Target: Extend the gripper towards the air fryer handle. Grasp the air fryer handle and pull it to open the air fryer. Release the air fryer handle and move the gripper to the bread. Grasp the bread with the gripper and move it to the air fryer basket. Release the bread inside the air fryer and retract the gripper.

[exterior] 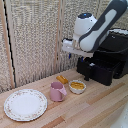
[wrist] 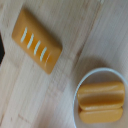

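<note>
While most of the wooden table (exterior: 95,107) is seen plainly in the exterior view, the air fryer (exterior: 112,52) at that view's right is partly covered by the robot arm (exterior: 100,27) and cut off by the frame edge. Its air fryer basket (exterior: 97,70) is drawn out, the hollow being hard to make out against the black; the air fryer handle (exterior: 86,75) can barely be told apart. A flowered plate (exterior: 25,105) lies at the exterior view's left. The gripper (exterior: 69,47) is held above the table, and its fingers are spread; nothing is seen held. A pink mug (exterior: 57,91) stands beside a small white bowl (exterior: 77,86), whose yellow contents are blurred in the wrist view. The bread (exterior: 62,79) lies on the table just behind the mug, apart from the bowl.
</note>
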Controlling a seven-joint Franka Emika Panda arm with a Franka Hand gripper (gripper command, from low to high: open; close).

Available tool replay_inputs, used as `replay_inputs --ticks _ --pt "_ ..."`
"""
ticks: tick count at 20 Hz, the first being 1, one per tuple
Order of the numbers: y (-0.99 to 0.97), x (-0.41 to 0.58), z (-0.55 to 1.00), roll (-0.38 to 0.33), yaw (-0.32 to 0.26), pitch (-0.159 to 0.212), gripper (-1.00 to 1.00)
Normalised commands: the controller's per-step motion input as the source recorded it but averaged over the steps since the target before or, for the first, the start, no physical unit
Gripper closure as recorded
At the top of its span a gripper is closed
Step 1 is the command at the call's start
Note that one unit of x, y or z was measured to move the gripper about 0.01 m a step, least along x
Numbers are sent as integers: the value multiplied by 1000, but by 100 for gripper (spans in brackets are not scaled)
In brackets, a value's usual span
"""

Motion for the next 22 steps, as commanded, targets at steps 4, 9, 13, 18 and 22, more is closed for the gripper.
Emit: replay_inputs --ticks 4,9,13,18,22 --pt "239 513 511 163 73 178 -100" --pt "126 469 614 46 88 227 -100" --pt "40 333 529 -4 89 277 -100" --pt "0 334 510 -35 87 261 -100" --pt "0 428 421 -1 104 205 -100"
